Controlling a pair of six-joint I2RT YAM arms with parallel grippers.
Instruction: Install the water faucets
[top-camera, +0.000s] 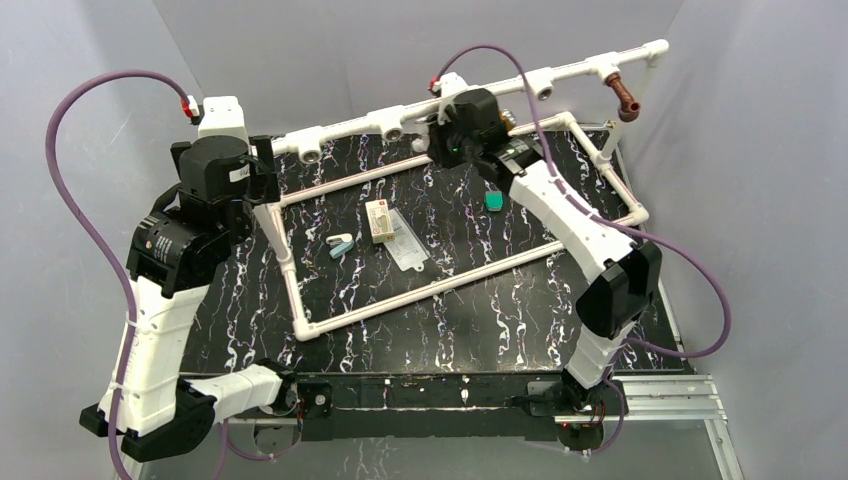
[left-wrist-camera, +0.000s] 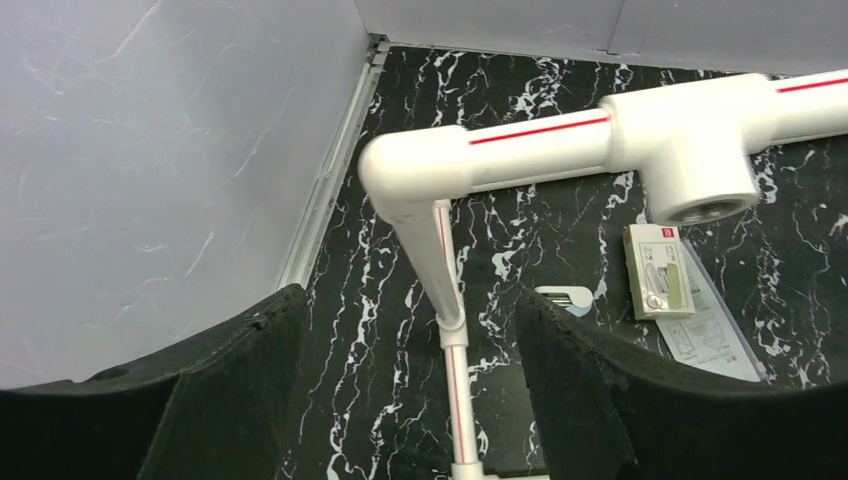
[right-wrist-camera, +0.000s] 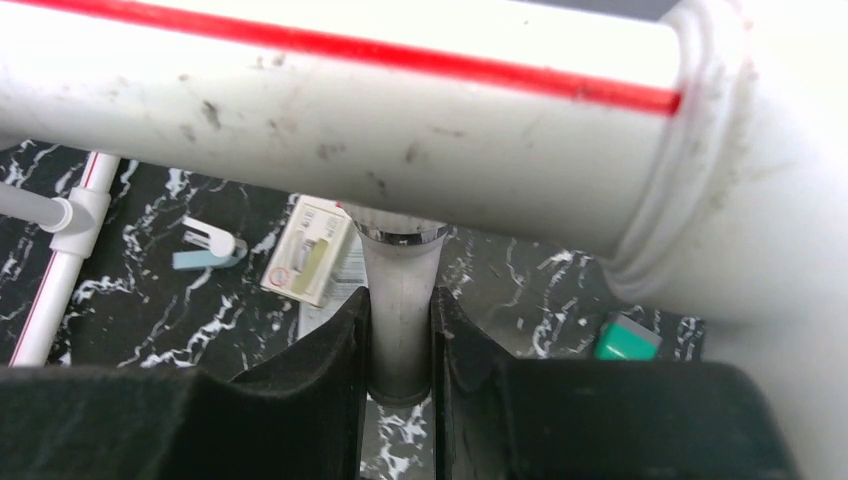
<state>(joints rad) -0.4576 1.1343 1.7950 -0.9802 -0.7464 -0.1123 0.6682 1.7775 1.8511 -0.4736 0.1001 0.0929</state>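
Threading silvery cylindrical plastic tap (right-wrist-camera: 398, 262) into white plastic pipe frame (right-wrist-camera: 300, 110)
Grip: right gripper (right-wrist-camera: 400, 310) pinches tap; keep stem square to pipe while turning; left gripper (left-wrist-camera: 405, 330) spread

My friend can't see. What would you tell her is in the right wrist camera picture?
The right gripper is shut on a silvery faucet that runs up to a thick white pipe with a red stripe. Below, on the black marbled table, lie a small pale box, a little white-and-blue piece and a teal piece.
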